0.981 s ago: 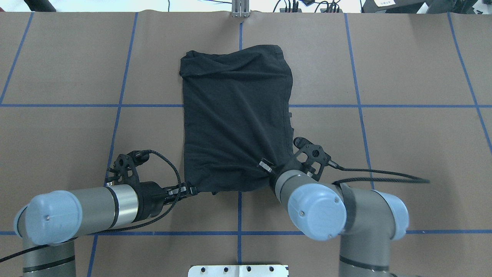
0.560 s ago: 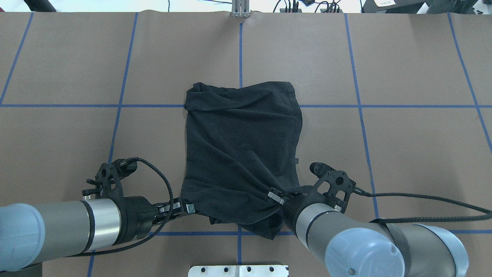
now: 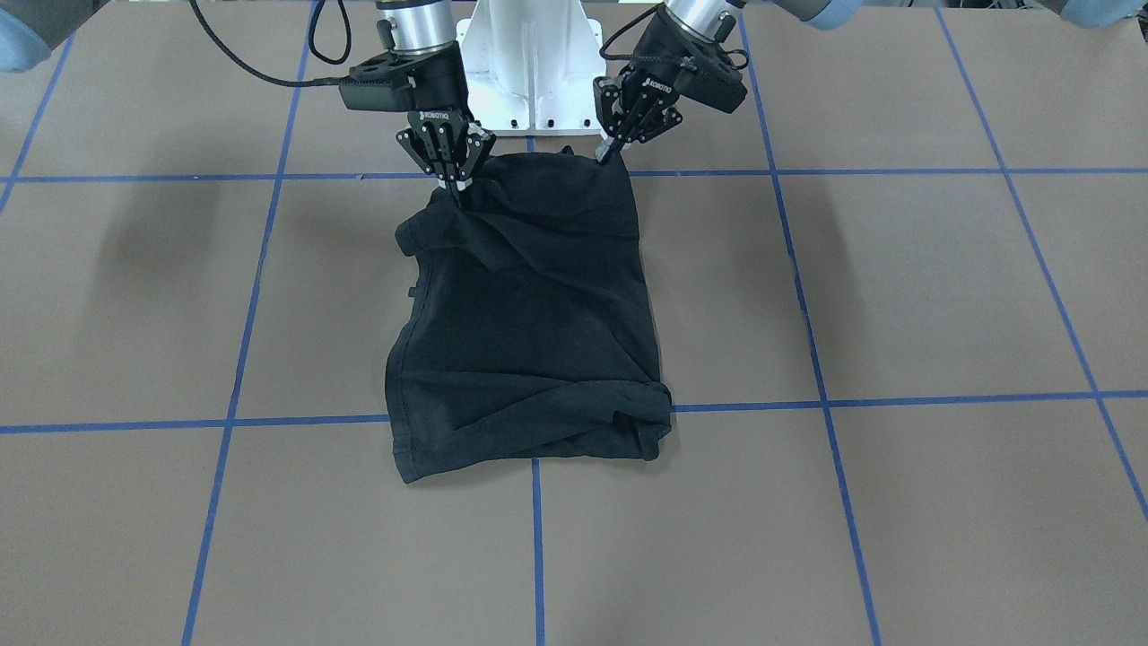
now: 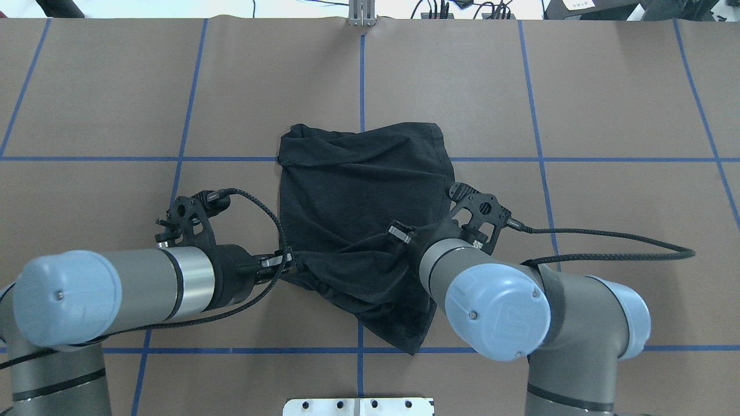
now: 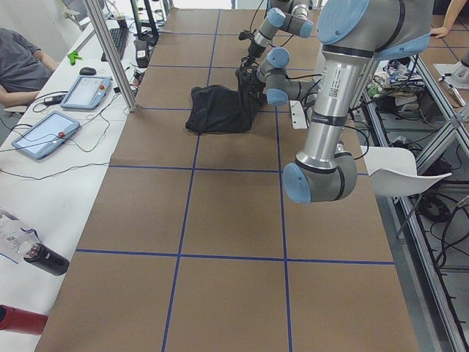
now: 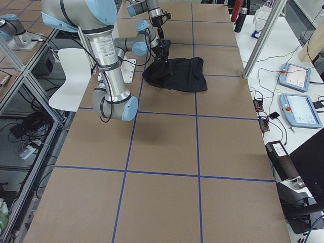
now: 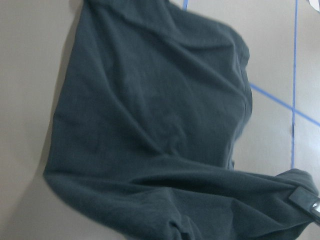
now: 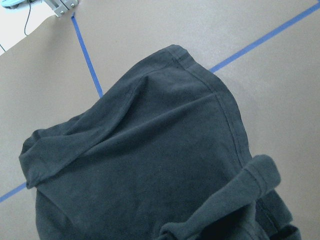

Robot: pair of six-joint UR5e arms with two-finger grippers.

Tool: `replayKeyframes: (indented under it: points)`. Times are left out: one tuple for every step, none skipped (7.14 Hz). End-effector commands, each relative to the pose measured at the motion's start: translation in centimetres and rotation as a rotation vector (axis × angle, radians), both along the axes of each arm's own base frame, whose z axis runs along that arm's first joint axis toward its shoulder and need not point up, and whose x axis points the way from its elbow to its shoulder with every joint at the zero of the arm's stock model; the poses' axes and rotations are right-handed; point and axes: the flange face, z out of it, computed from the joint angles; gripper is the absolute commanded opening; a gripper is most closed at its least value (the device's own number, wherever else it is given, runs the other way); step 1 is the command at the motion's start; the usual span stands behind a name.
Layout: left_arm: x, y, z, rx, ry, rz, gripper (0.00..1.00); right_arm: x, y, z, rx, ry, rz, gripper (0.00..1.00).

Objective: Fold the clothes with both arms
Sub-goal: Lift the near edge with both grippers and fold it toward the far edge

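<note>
While the brown tabletop (image 4: 607, 104), marked into large squares by blue tape lines (image 4: 537, 159), fills most of the fixed cameras' views, two grey-silver arms reach out over it from the white pedestal base (image 3: 529, 63). The left arm (image 4: 133, 292) extends from the base's left side and the right arm (image 4: 520, 312) from its right side. Each forearm is angled inward toward the centre line running out from the base.

Straight out from the base lies the black T-shirt (image 4: 358, 190), showing only plain black cloth. The end farthest from the base rests rumpled on the tabletop, with a thick fold bunched along that edge. The end nearest the base is lifted clear of the surface.

The jaws of the left arm are closed tight on the lifted corner on the base's left side, with cloth pinched between them. The jaws of the right arm are likewise closed tight on the opposite lifted corner, where the fabric gathers into creases. Between the two held corners the slack cloth sags. In the overhead view a pointed flap of it hangs toward the base, reaching the blue line that crosses in front of the base.

A black braided cable (image 4: 607, 237) loops out from the right wrist, away from the base, and a shorter cable (image 4: 254, 199) arcs over the left wrist.
</note>
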Motion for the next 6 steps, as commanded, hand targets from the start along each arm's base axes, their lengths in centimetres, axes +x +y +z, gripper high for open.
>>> replayKeyframes:
  points:
    - [0.5, -7.8, 0.0, 0.034, -0.096, -0.089, 0.00, -0.9, -4.3, -0.6, 0.000, 0.037, 0.033, 0.00]
    - [0.5, -11.4, 0.5, 0.057, -0.144, -0.122, 0.00, -1.9, -6.1, -0.8, -0.001, 0.057, 0.047, 0.00]
    - [1.0, -14.8, 0.5, 0.056, -0.177, -0.137, 0.00, -2.8, -7.8, -1.5, -0.003, 0.071, 0.065, 0.00]
    - [2.0, -17.8, 1.0, 0.069, -0.225, -0.146, 0.00, -3.9, -9.7, -1.7, -0.011, 0.095, 0.076, 0.00]
    - [3.3, -20.2, 0.9, 0.076, -0.258, -0.148, 0.00, -4.9, -12.1, -1.6, -0.019, 0.098, 0.088, 0.00]
    - [5.0, -21.6, 1.9, 0.067, -0.293, -0.145, 0.00, -6.6, -14.4, 0.5, -0.017, 0.093, 0.103, 0.00]
